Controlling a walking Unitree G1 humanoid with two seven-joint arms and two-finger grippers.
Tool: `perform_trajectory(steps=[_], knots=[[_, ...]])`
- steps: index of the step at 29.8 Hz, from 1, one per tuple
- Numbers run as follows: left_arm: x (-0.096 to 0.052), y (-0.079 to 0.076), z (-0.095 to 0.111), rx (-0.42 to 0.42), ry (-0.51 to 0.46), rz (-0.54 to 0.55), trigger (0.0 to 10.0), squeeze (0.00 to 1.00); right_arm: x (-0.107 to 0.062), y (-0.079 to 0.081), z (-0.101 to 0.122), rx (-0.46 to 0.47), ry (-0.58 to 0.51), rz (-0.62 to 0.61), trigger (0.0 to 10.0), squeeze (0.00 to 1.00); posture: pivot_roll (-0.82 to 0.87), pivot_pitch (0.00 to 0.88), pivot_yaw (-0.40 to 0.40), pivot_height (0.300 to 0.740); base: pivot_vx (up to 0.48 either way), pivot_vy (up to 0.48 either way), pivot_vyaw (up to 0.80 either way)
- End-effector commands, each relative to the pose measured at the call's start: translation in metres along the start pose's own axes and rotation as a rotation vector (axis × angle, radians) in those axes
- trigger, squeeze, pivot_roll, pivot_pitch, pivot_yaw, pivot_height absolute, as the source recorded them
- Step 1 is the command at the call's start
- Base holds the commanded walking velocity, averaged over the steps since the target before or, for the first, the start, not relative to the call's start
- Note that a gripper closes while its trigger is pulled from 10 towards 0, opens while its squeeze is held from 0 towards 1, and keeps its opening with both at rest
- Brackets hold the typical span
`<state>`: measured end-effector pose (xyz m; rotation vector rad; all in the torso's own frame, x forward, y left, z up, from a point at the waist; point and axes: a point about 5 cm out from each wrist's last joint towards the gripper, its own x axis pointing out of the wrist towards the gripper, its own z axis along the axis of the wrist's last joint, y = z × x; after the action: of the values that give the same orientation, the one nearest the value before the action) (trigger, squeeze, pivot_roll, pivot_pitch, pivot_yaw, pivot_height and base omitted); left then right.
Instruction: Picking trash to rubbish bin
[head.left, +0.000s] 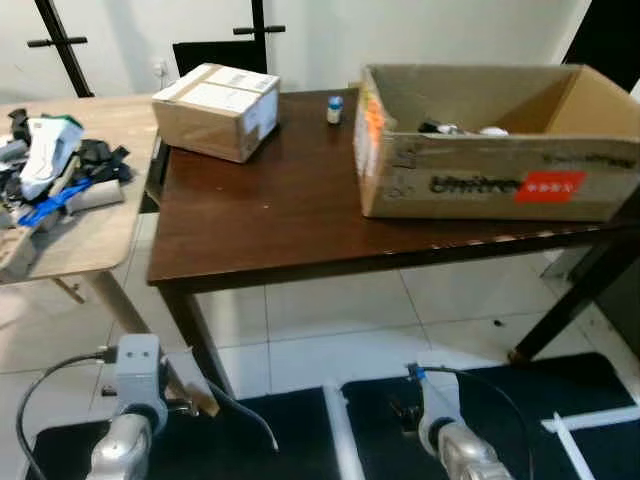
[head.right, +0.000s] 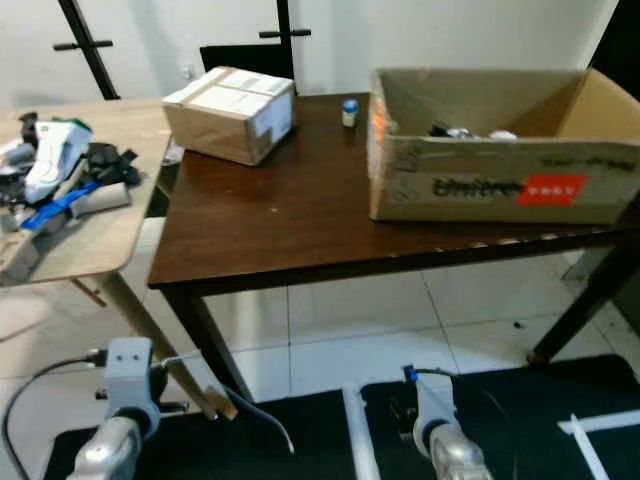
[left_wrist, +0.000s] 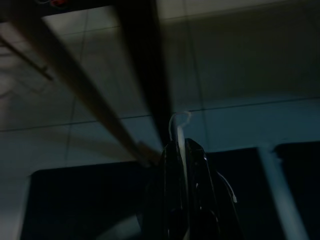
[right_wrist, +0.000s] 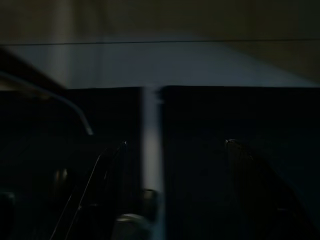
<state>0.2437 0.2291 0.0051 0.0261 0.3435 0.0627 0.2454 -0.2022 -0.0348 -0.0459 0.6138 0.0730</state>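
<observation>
On the dark wooden table (head.left: 270, 215) the small bottle (head.left: 335, 108) stands upright just beside the open cardboard box (head.left: 480, 180), well above both hanging arms; left gripper (left_wrist: 181, 150) pressed together, holding a thin white cable; right gripper (right_wrist: 175, 150) spread wide, empty, likely nearer.

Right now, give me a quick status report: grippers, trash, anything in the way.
Both arms hang low, idle: left gripper shut, right gripper open. Small bottle on dark table, untouched. Open cardboard box beside it.
</observation>
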Motion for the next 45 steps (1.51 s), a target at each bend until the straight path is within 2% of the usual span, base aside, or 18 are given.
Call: perform_trajectory(steps=[1, 22, 24, 45], knots=[[-0.0015, 0.0043, -0.004, 0.013, 0.023, 0.016, 10.0, 0.0, 0.0005, 0.0039, -0.0009, 0.005, 0.002, 0.009, 10.0, 0.0, 0.01, 0.116, 0.0, 0.74, 0.0, -0.48, 0.0], [0.0013, 0.0034, -0.0021, 0.013, 0.021, 0.019, 10.0, 0.0, 0.0013, 0.0044, 0.0014, -0.006, -0.005, 0.015, 10.0, 0.0, 0.01, 0.104, 0.002, 0.74, 0.0, -0.48, 0.0], [0.0013, 0.0039, -0.0025, -0.006, 0.022, 0.026, 10.0, 0.0, 0.0014, 0.0045, 0.0017, -0.007, -0.006, 0.016, 10.0, 0.0, 0.0, 0.102, 0.002, 0.74, 0.0, 0.0, 0.0], [0.0019, 0.0042, -0.0007, -0.009, 0.011, 0.02, 10.0, 0.0, 0.0021, 0.0047, 0.0041, -0.011, -0.016, 0.022, 10.0, 0.0, 0.01, 0.093, 0.004, 0.74, 0.0, 0.0, 0.0]])
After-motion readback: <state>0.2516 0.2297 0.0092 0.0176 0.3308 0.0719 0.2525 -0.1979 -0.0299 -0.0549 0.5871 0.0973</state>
